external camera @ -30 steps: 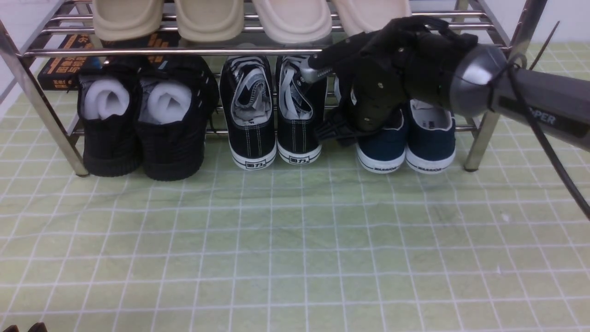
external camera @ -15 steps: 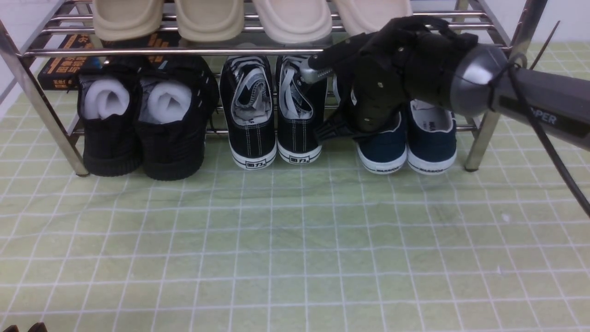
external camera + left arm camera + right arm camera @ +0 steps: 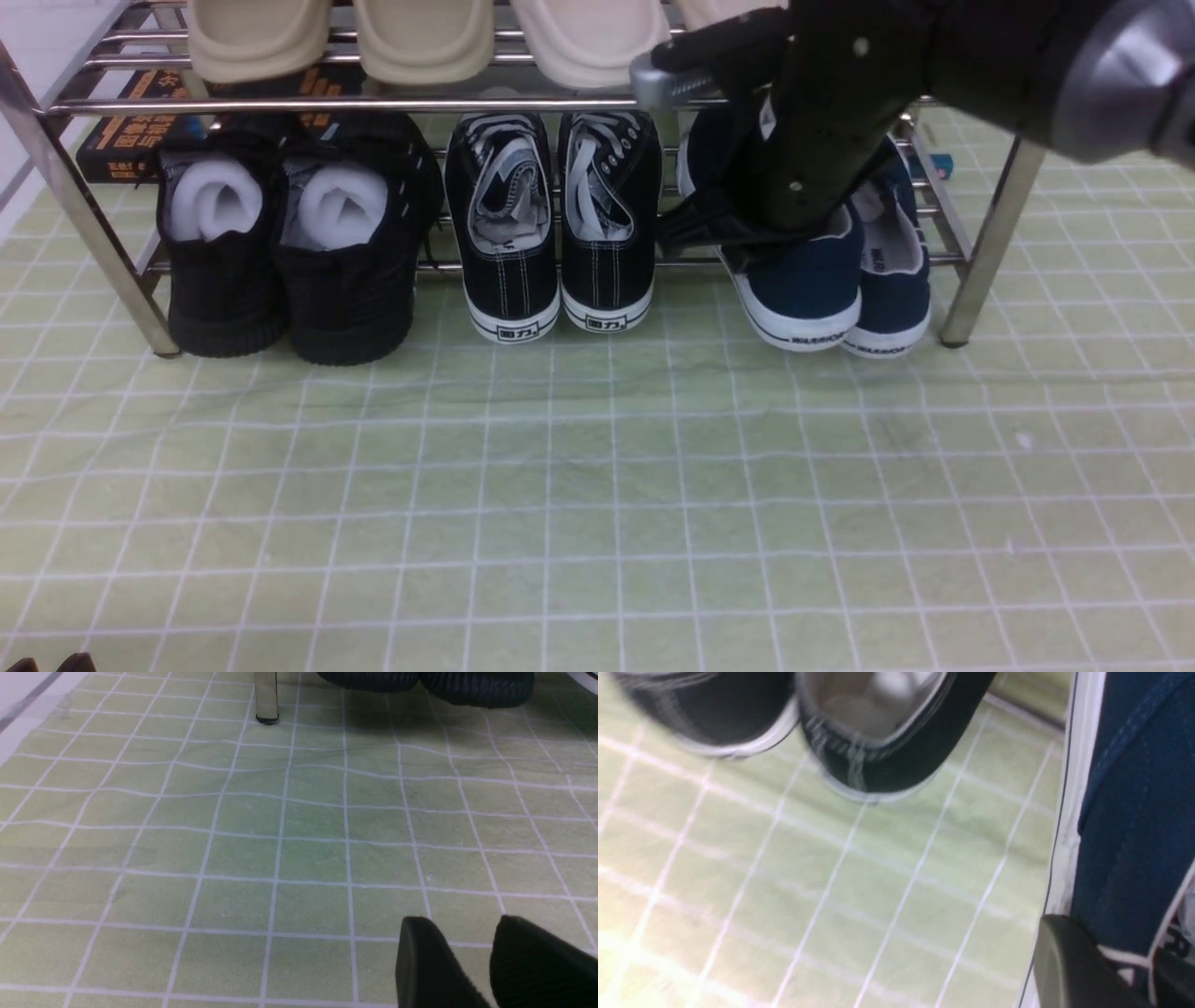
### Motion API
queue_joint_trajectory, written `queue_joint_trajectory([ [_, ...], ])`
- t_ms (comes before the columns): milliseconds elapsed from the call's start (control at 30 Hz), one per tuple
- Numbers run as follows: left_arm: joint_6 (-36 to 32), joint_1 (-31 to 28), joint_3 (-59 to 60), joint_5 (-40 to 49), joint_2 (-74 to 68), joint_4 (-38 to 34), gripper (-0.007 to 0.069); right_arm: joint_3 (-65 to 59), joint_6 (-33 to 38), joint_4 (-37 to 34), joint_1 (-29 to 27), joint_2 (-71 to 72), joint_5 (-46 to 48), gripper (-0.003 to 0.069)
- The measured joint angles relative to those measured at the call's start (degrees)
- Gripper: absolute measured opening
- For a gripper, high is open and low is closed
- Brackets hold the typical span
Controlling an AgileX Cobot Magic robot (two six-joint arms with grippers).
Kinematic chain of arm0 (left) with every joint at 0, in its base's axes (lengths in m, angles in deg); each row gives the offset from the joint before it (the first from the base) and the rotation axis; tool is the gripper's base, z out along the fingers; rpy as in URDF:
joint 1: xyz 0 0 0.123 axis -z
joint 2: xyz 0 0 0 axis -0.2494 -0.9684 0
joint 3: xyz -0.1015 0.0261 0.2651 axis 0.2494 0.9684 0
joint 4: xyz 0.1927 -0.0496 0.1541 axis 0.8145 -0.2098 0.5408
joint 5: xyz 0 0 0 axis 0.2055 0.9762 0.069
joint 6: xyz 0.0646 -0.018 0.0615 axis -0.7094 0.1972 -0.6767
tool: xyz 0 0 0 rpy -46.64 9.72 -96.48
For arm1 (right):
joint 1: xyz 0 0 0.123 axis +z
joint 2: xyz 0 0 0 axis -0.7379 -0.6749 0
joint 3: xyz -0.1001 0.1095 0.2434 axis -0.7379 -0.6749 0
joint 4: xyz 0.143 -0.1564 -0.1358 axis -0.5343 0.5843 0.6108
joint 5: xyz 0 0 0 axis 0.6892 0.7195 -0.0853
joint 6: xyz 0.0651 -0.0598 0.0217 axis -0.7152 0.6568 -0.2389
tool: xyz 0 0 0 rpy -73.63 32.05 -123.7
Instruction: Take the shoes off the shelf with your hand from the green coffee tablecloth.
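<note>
Slipping or dragging of the pinched navy shoe is the main risk.
The near navy canvas slip-on sneaker with white rubber sole [image 3: 808,280] is gripped at its side by the right hand [image 3: 1122,952], slanted across its navy partner [image 3: 894,299], lifted just off the lower tier of the shiny chrome-tube rack [image 3: 373,105]. If the pinch is shallow, the shoe may be twisted loose; the partner may be pushed askew by overlap. The beige clogs [image 3: 593,42] overhead could be knocked by the arm, and the black laced sneakers [image 3: 607,271] stand beside. The left hand [image 3: 460,947] is parted and unloaded.
</note>
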Motion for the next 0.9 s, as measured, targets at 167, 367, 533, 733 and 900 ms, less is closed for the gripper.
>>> queue_joint_trajectory([
  [167, 0.0, 0.0, 0.0, 0.0, 0.0, 0.0, 0.0242, 0.0, 0.1, -3.7, 0.0, 2.9, 5.7, 0.0035],
  [367, 0.0, 0.0, 0.0, 0.0, 0.0, 0.0, 0.0242, 0.0, 2.1, -7.7, 1.3, 7.0, 11.4, 0.0035],
  [533, 0.0, 0.0, 0.0, 0.0, 0.0, 0.0, 0.0242, -1.4, 2.4, -8.3, 5.3, 12.0, 11.4, 0.0035],
  [733, 0.0, 0.0, 0.0, 0.0, 0.0, 0.0, 0.0242, -11.5, -1.1, -8.6, 12.6, 21.1, 11.4, 0.0035],
  [900, 0.0, 0.0, 0.0, 0.0, 0.0, 0.0, 0.0242, -19.9, -7.5, -7.2, 16.3, 27.4, 11.4, 0.0035],
])
